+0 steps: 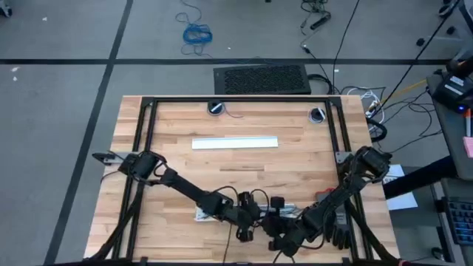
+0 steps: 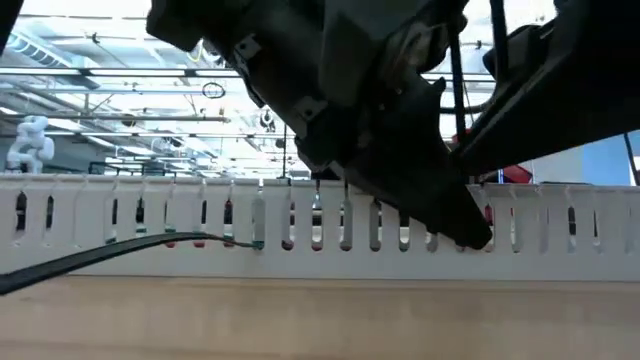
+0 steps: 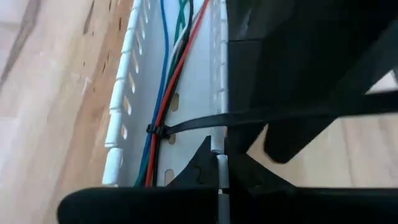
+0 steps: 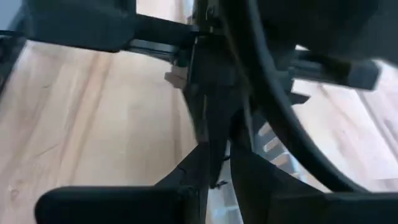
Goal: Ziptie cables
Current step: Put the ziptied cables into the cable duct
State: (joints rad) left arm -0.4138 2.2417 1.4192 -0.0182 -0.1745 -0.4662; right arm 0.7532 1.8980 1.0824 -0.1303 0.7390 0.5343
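Broadly, both dark arms reach in from the left and right sides of the wooden table (image 1: pixel 177 140), their grippers meeting close together above a white slotted cable duct (image 3: pixel 127 93); a second white strip (image 1: pixel 235 142) lies apart, mid-table. The left gripper (image 1: pixel 245 222) and right gripper (image 1: pixel 279 225) crowd each other so tightly that I cannot tell whether either pair of fingers is wide, narrow or holding.

The cables (image 3: pixel 163 93) — blue, red, green and pale wires — lie lengthwise inside the duct. A dark ziptie (image 3: pixel 249 117) is looped round them, its head (image 3: pixel 153 130) sitting against the bundle and its long tail running out over the duct wall toward the right arm; the low view shows that tail (image 2: pixel 100 255) trailing off sideways.

My reading: the loop is threaded and the cinching step is in hand. Next — a steady pull along the tail while the bundle stays put in the duct.
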